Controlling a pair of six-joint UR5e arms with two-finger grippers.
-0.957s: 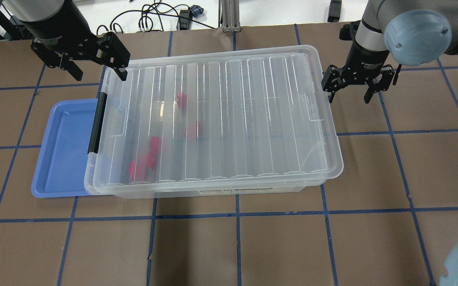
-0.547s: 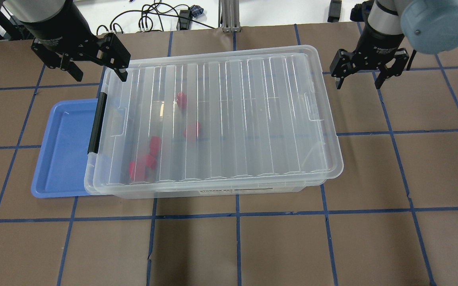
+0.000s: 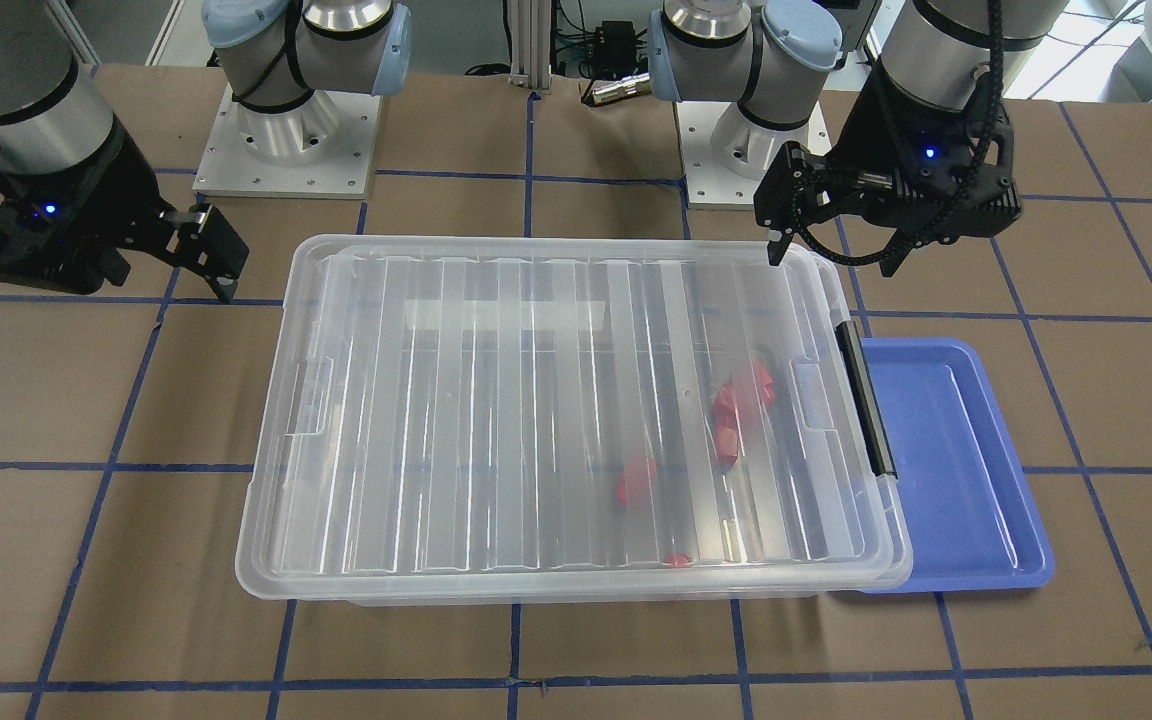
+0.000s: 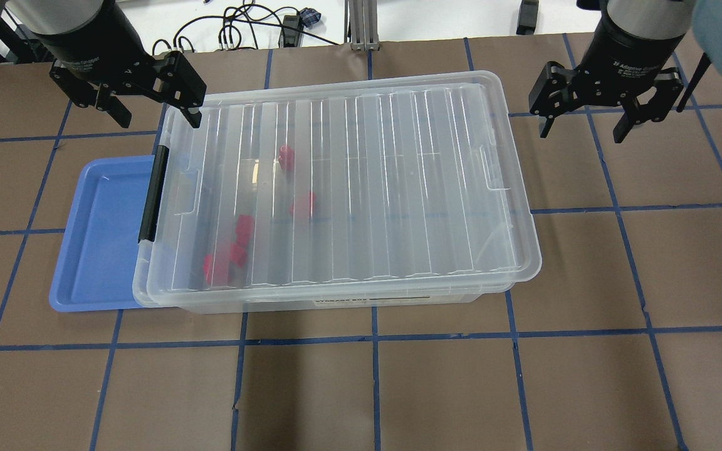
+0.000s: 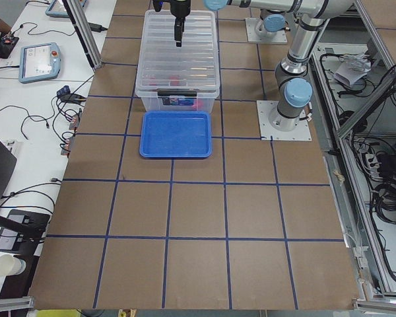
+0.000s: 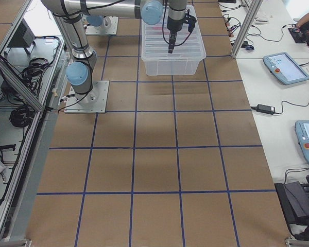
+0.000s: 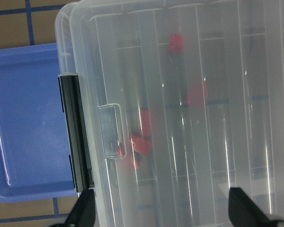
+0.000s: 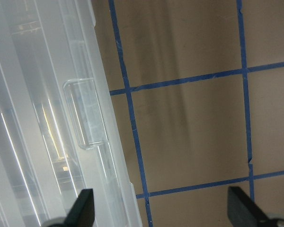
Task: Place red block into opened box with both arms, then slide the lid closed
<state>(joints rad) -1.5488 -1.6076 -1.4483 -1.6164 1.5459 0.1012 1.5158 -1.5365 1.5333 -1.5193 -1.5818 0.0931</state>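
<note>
- Bottom of the overhead frame: the brown table (image 4: 398, 388), crossed by blue tape lines.
- Mid-frame: the clear box (image 4: 392, 300) has its lid (image 4: 398, 188) lying flat over nearly all of it. A thin strip of rim shows at the black bar (image 4: 151, 194) end, on the left.
- Under the lid, left of centre: the red blocks (image 4: 226, 254) lie inside the box, a cluster towards the front and two singles further back.
- Middle left: a blue tray (image 4: 98, 238), its right edge hidden by the box.
- Upper left: the left gripper (image 4: 159, 119), fingers spread and holding nothing, hangs over the lid's far-left corner.
- Upper right: the right gripper (image 4: 581, 134), fingers likewise apart with nothing between them, hangs over the table just beyond the box's far-right corner.
</note>
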